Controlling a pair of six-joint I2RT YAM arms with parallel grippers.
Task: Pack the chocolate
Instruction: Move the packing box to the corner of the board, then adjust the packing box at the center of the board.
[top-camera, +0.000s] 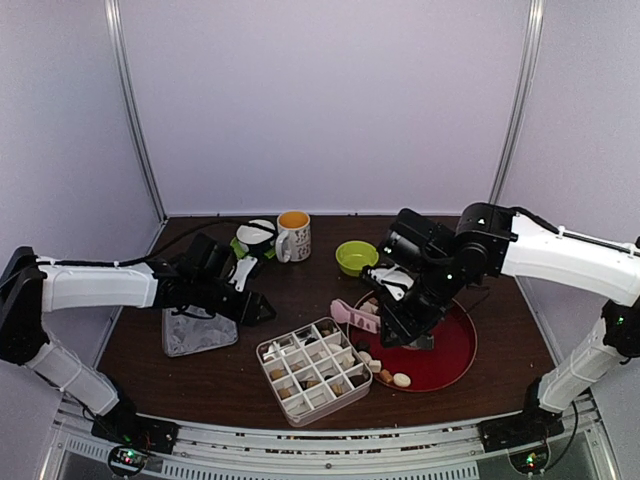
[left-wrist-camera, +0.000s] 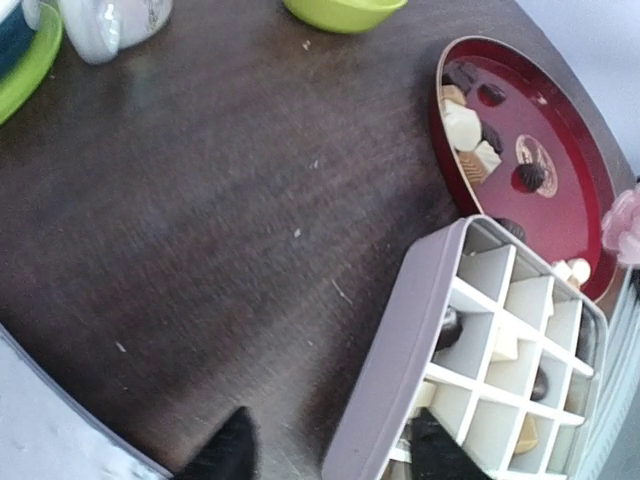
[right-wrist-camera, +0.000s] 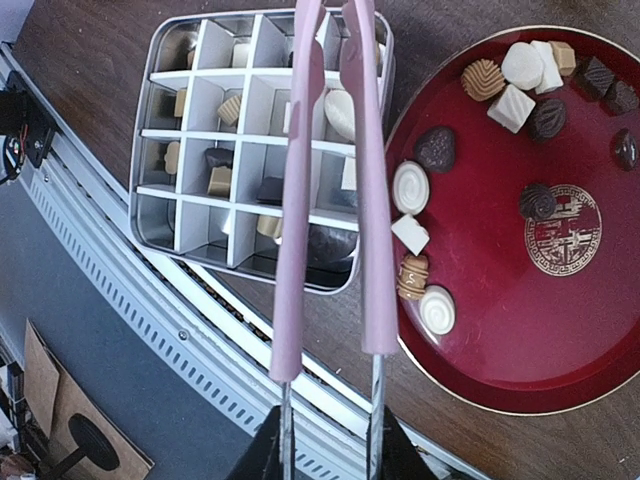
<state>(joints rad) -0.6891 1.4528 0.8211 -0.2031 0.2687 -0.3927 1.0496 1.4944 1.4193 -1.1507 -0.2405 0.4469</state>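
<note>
From above, the left gripper (top-camera: 260, 307) hung over the dark wooden table (top-camera: 225, 388), at ten o'clock from the pale square metal tin (top-camera: 313, 370) with its white divider grid. Its jaws were parted and held nothing. The right gripper (top-camera: 405, 318) was clamped on the long pink tongs (top-camera: 355, 316), above the round red tray (top-camera: 455, 345) at three o'clock of the tin. Small chocolate pieces (top-camera: 388, 376) lay along the tray's seven o'clock edge and in several tin cells.

At the left wrist, the black fingers (left-wrist-camera: 232, 455) stood wide apart, with the tin's grey wall showing between them. White and dark pieces sat on the tray at two o'clock.

At the right wrist, both tong arms ran towards twelve o'clock over the tin. White swirled rounds, ridged tan ovals, cream cubes and dark brown shells were scattered on the tray. A gold round emblem (right-wrist-camera: 562, 228) was printed there, its characters too small to read.
</note>
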